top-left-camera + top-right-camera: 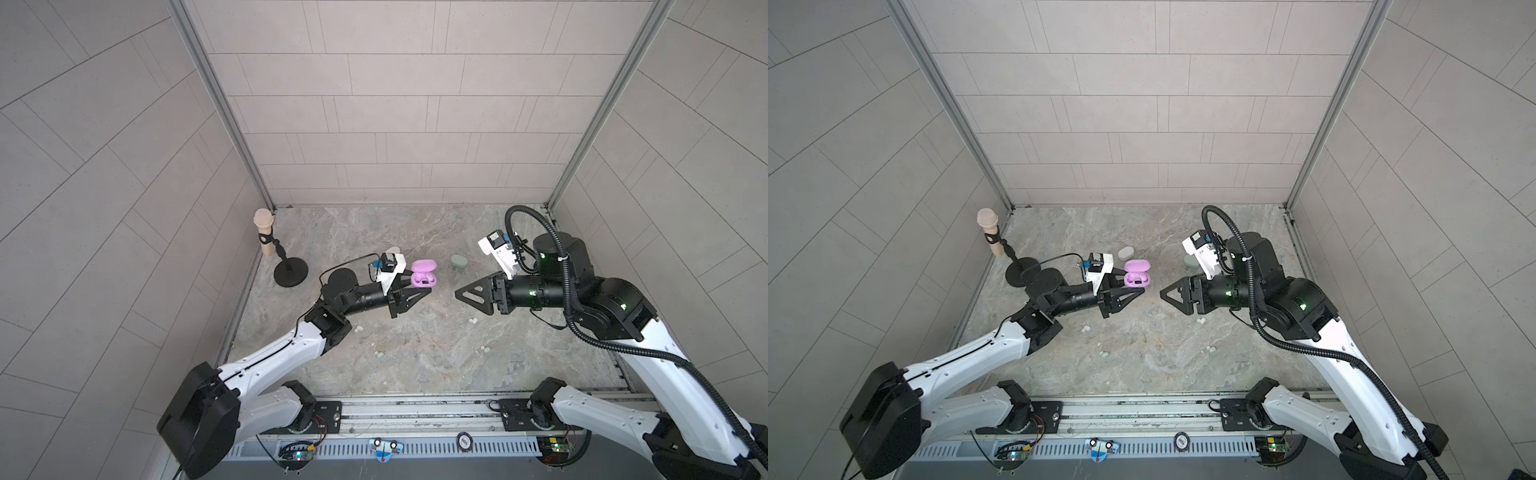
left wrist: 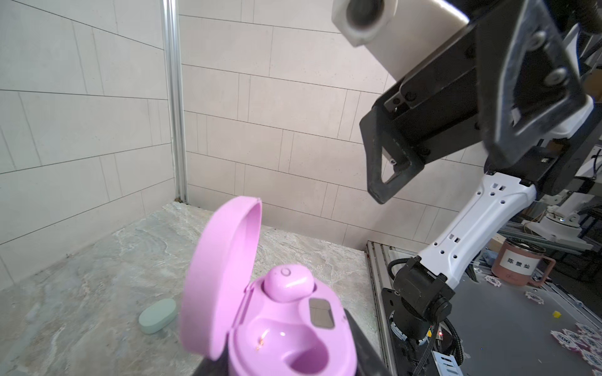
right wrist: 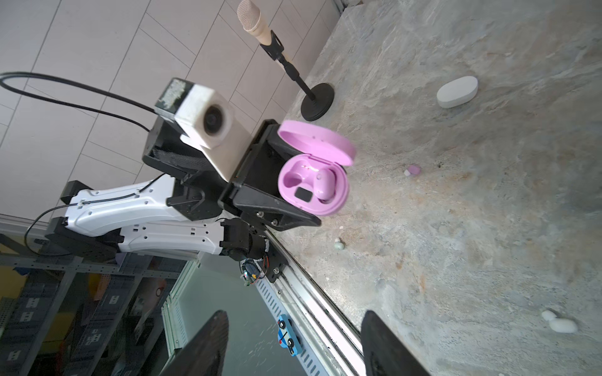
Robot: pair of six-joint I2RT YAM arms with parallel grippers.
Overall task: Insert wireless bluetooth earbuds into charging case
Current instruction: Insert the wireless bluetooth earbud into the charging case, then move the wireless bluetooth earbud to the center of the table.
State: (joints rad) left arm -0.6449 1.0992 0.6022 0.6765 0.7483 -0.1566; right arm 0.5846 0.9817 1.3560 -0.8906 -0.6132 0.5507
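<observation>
Lilac charging case (image 1: 424, 275), lid (image 2: 215, 276) raised, clamped at its base between the jaws of the left gripper (image 1: 419, 282). It is held above the table (image 1: 436, 365), slightly toward 11 o'clock from the table's centre.

**Progress:** early, by judgement.
- One seated lilac earbud (image 2: 288, 283) fills one well of the case. The neighbouring empty well (image 2: 303, 355) holds nothing.
- The loose lilac earbud (image 3: 413, 170) lies on the table just beyond the held case, as the right wrist view shows. Neither top view shows it.
- The right gripper (image 3: 294, 314) has its jaws parted with nothing between them. It faces the case from 3 o'clock, near it but apart.

**Other containers:** a white case (image 1: 1126, 252) lies at 10 o'clock from the lilac one and a mint-green case (image 1: 458, 262) at 2 o'clock. Both rest on the table with lids shut, so what they hold cannot be told.

**Loose buds, placed from the table's centre:**
- One white earbud (image 1: 358, 329) lies at 8 o'clock, beside the left arm.
- Another of the same colour (image 1: 597, 321) lies at 4 o'clock.
- One mint earbud (image 1: 379, 354) lies at 7 o'clock.
- Its partner (image 1: 609, 349) lies at 4 o'clock, nearer the front edge.

**Left to do, judged from this layout:** the second lilac bud, then both the white and mint pairs. Their cases are not yet opened.
</observation>
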